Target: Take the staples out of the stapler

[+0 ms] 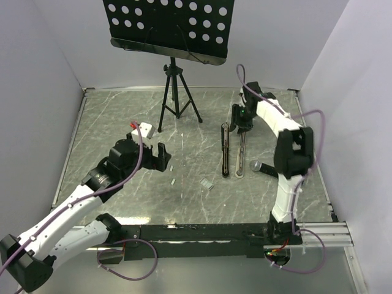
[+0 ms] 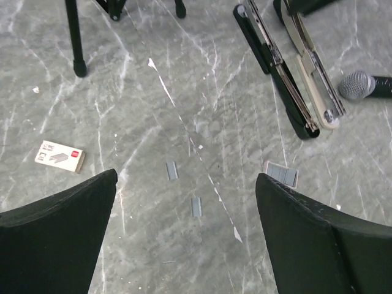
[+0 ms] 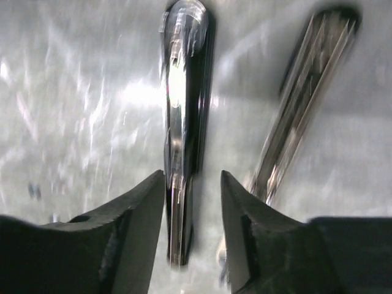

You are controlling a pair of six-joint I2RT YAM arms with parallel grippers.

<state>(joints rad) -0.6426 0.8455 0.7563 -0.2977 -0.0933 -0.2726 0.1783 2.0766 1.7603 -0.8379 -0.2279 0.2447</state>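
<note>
The stapler (image 1: 225, 153) lies opened flat at centre right, its black base beside a silvery metal channel arm (image 1: 241, 156). My right gripper (image 1: 242, 124) hovers over its far end, open. In the blurred right wrist view the black and silver bar (image 3: 182, 122) runs between the fingertips, closer to the left one, with a gap to the right one; the other bar (image 3: 306, 104) lies to the right. A grey block of staples (image 2: 281, 174) and two short strips (image 2: 171, 171) (image 2: 196, 206) lie on the table below my left gripper (image 2: 187, 176), which is wide open and holds nothing.
A music stand on a black tripod (image 1: 176, 101) rises at the back centre. A small white box (image 1: 142, 128) lies left of it. A microphone (image 1: 260, 166) rests just right of the stapler. White walls close in the marble table (image 1: 122, 202).
</note>
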